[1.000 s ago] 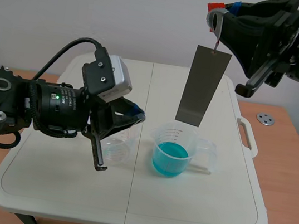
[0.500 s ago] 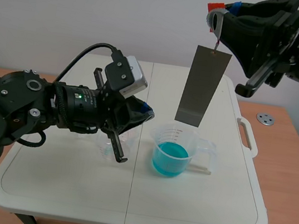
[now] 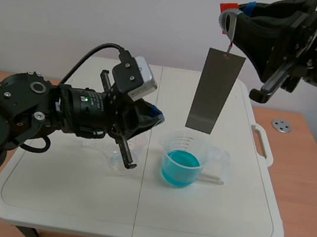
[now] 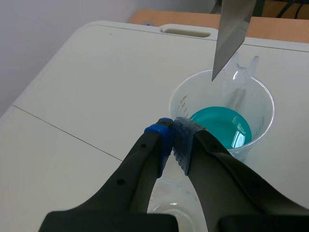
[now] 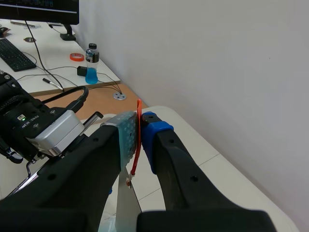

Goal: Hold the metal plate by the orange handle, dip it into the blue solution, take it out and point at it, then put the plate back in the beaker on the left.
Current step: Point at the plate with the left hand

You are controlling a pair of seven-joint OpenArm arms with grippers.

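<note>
A long grey metal plate hangs upright above the beaker of blue solution, its lower end clear of the rim. My right gripper is raised high and shut on the plate's orange handle. Beside the blue beaker, my left gripper is shut on nothing; its tips point toward the blue beaker and the plate's lower end. An empty clear beaker stands left of the blue one, partly hidden under the left arm.
The white folding table has a carry handle on its right edge. A small metal disc lies on the wooden surface to the right.
My left arm has swung right and forward, bringing its shut fingertips close to the hanging plate. The right arm and plate have stayed still.
</note>
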